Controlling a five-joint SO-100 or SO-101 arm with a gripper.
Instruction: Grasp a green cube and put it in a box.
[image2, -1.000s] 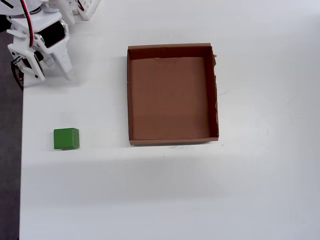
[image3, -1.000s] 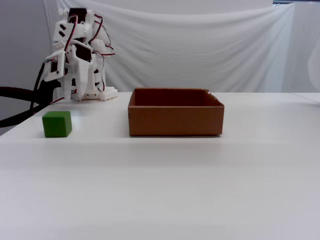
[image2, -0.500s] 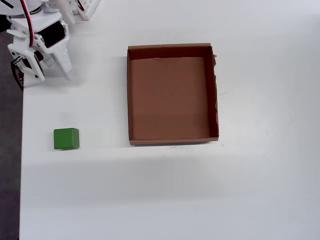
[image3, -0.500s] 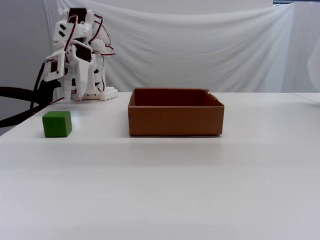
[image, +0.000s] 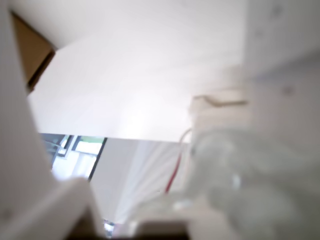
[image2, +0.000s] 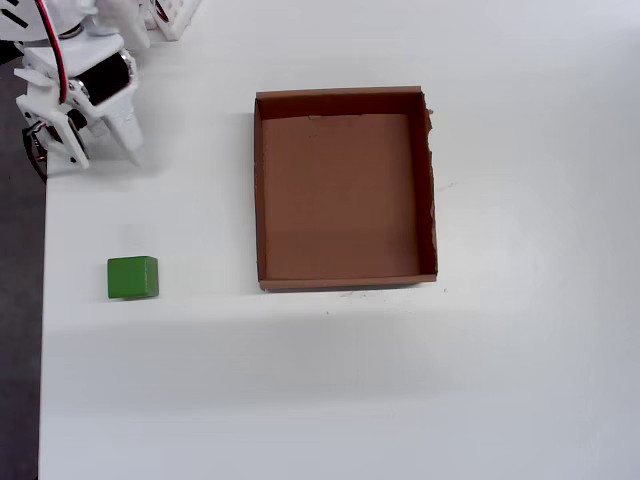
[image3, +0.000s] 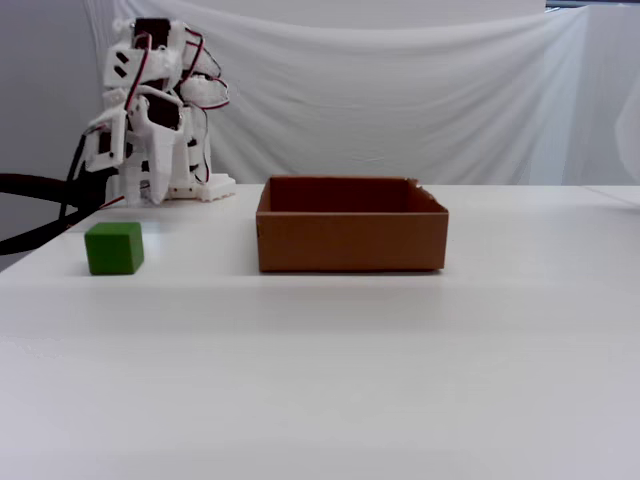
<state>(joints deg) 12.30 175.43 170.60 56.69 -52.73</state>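
Observation:
The green cube (image2: 132, 277) rests on the white table near its left edge; the fixed view shows the green cube (image3: 113, 248) left of the box. The box (image2: 258, 190), a shallow brown cardboard tray, lies empty mid-table, and the box (image3: 350, 240) shows its side wall in the fixed view. My white gripper (image2: 118, 150) rests on the table at the far top left, well behind the cube. In the fixed view the gripper (image3: 145, 192) points down to the table. The blurred wrist view shows its fingers (image: 30, 150) meeting near the bottom edge, with a box corner (image: 31, 50) at top left.
The arm's white base (image3: 195, 188) stands at the back left corner. The table's left edge (image2: 43, 330) runs close beside the cube, with dark floor beyond. A black cable (image3: 40, 185) hangs off the left. A white curtain (image3: 400, 90) closes the background.
The arm has shifted a little toward the top left of the overhead view. Cube and box have not moved.

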